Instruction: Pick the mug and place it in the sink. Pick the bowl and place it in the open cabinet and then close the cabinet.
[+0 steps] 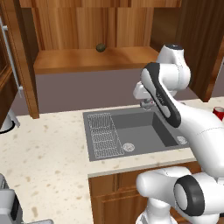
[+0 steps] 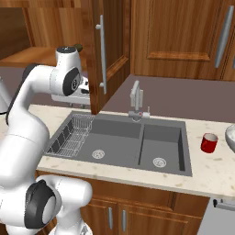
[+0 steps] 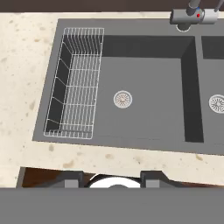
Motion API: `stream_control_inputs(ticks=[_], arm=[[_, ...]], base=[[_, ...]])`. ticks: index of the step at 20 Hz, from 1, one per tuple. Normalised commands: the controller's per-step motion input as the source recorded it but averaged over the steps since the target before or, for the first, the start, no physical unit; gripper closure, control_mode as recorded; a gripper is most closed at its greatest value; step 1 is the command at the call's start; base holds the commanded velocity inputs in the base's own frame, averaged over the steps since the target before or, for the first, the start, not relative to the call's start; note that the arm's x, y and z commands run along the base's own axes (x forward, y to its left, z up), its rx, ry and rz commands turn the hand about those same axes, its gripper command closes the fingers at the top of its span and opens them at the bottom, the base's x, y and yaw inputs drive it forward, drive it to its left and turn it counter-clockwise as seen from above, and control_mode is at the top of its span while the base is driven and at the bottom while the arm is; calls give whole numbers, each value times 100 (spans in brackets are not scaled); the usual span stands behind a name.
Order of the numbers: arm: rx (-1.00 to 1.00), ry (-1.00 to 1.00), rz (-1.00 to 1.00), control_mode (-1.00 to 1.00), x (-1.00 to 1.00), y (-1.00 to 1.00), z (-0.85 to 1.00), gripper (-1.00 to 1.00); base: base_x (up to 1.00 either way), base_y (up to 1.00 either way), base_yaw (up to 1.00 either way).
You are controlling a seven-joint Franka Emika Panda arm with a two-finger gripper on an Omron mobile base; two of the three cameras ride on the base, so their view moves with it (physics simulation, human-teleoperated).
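Gripper hangs above sink, fingers apart, grasping nothing. Wire rack in left basin. Right base view: red mug on counter right of sink, bowl beside it, open cabinet door in front of arm's hand.

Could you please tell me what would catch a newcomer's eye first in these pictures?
The dark grey double-basin sink set in the speckled counter dominates, with a white wire rack in its left basin. The small red mug stands on the counter to the sink's right. Above, the reddish-brown cabinet stands open.
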Motion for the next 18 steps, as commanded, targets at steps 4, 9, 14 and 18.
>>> stream_control_inputs(ticks=[4,9,14,18], arm=[[0,0,0,-100,-2,0,0,-100],[-1,0,0,-100,-30,1,0,-100],[-8,1,0,-100,-48,0,16,-100],[-5,0,0,-100,-59,0,31,-100]], base=[[0,0,0],[0,0,0],[0,0,0],[0,0,0]])
